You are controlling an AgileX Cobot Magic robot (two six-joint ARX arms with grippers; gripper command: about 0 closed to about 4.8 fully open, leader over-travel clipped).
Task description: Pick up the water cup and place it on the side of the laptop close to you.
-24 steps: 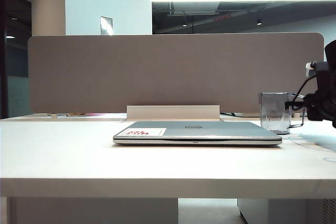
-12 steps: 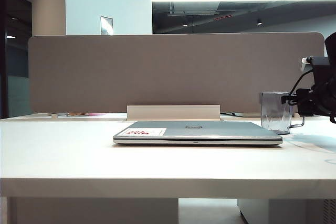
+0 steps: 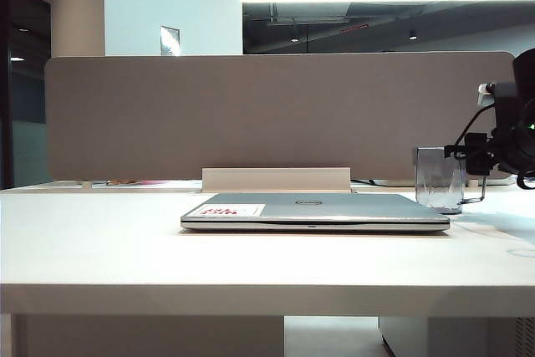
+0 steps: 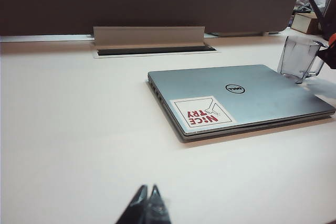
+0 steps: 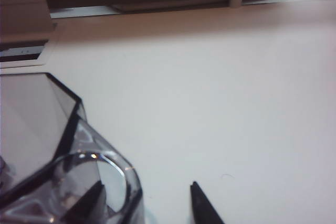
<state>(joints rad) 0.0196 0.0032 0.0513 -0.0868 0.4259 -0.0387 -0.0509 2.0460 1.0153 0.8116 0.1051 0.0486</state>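
Observation:
The water cup (image 3: 438, 178), a clear blue-grey faceted mug, stands upright on the white table just right of and behind the closed silver laptop (image 3: 313, 211). My right gripper (image 3: 472, 159) hangs at the cup's handle side and is open. In the right wrist view the cup (image 5: 47, 145) fills the near corner; the handle's loop sits between the spread fingertips of the right gripper (image 5: 146, 188), and one fingertip (image 5: 94, 195) shows through the plastic. My left gripper (image 4: 147, 191) is shut and empty, low over bare table well short of the laptop (image 4: 247, 95) and cup (image 4: 297, 59).
A grey partition panel (image 3: 276, 114) runs along the back of the table, with a raised cable-tray lid (image 3: 276, 179) in front of it, behind the laptop. A box (image 4: 306, 22) lies at the far back right. The table's front edge (image 3: 267, 298) faces the camera.
The right gripper's jaws have opened about halfway, and the hand has risen slightly. The cup stands where it was. The left gripper has not moved.

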